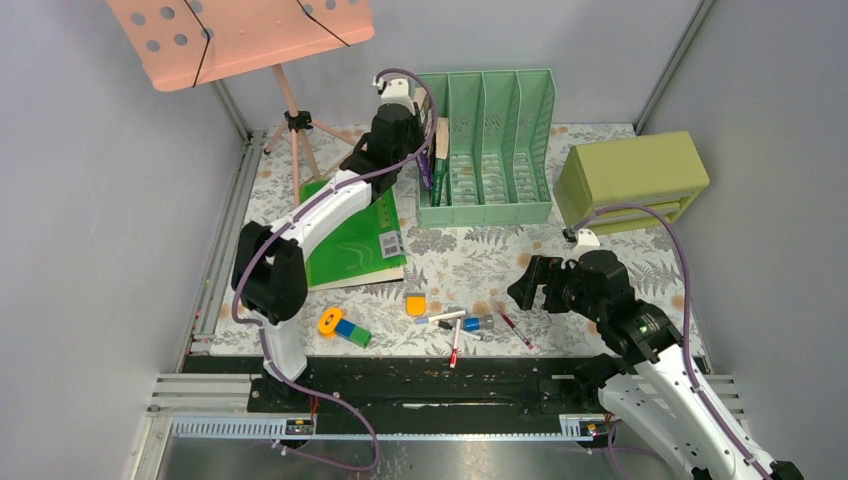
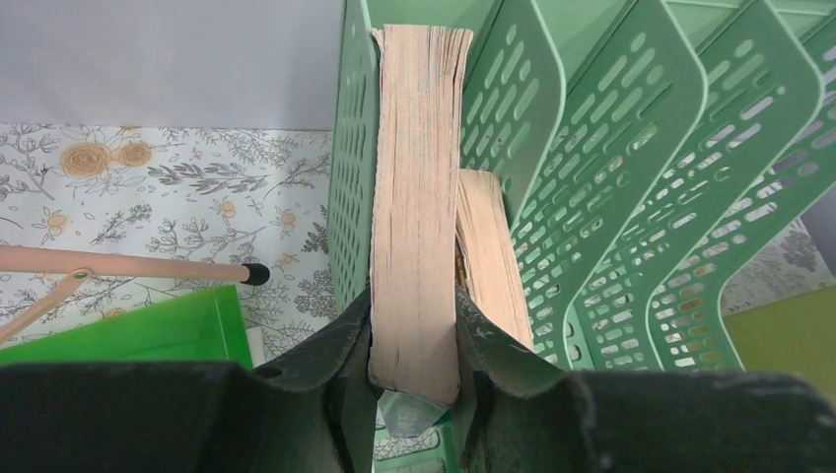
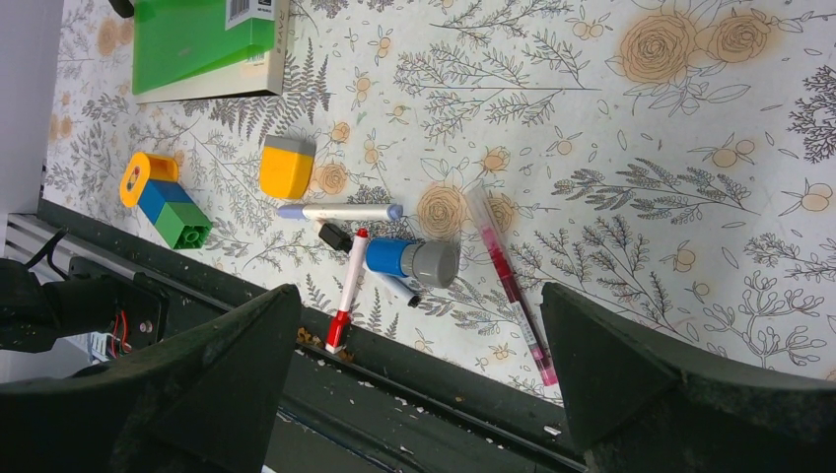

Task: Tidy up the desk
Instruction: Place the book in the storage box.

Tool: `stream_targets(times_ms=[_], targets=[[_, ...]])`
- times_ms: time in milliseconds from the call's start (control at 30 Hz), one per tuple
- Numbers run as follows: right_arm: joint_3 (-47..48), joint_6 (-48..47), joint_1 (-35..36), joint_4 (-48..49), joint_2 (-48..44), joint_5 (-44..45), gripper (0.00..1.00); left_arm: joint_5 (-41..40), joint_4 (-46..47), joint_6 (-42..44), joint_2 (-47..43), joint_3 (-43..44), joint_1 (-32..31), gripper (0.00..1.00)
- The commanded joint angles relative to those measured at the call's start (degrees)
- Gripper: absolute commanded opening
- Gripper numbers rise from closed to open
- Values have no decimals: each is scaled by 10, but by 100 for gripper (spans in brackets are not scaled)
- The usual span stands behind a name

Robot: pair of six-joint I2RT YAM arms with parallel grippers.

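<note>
The desk [image 1: 480,255] has a floral cloth top. At its back stands a green file rack [image 1: 487,145]. My left gripper [image 2: 414,296] is shut on a thick book [image 2: 419,187], held upright by its page edge in the rack's leftmost slot [image 2: 350,197], beside a second book [image 2: 490,246]. My right gripper [image 3: 421,296] hangs open and empty above the near edge. Below it lie a white marker with a red cap [image 3: 347,286], a blue and grey glue stick [image 3: 414,260], a red pen [image 3: 508,281] and a pale pen [image 3: 340,212].
A green notebook [image 1: 355,240] lies left of centre under my left arm. A yellow eraser [image 1: 416,303] and an orange, blue and green block [image 1: 343,327] sit near the front rail. An olive drawer box [image 1: 632,180] is back right, a pink music stand [image 1: 240,35] back left.
</note>
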Motion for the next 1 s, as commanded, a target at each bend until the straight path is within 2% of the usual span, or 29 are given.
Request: stream_targets(times_ms=[0,33,300,533,633,967], targets=[[2,-1,-1,-2,-4,17,100,-15,61,-15,13,52,2,2],[0,-1,-1,-2,-5,18,99,-14,53,-14,18,59,1,5],[5,-7,-1,-1,6,20,100,4,44,-20,36,67,1,9],[5,-7,-2,2,12,21,99,7,52,-19,22,45,1,37],[6,-8,-1,2,15,21,99,8,52,-17,16,41,2,45],[12,-14,-1,9,29,19,99,29,53,-24,-2,32,2,55]])
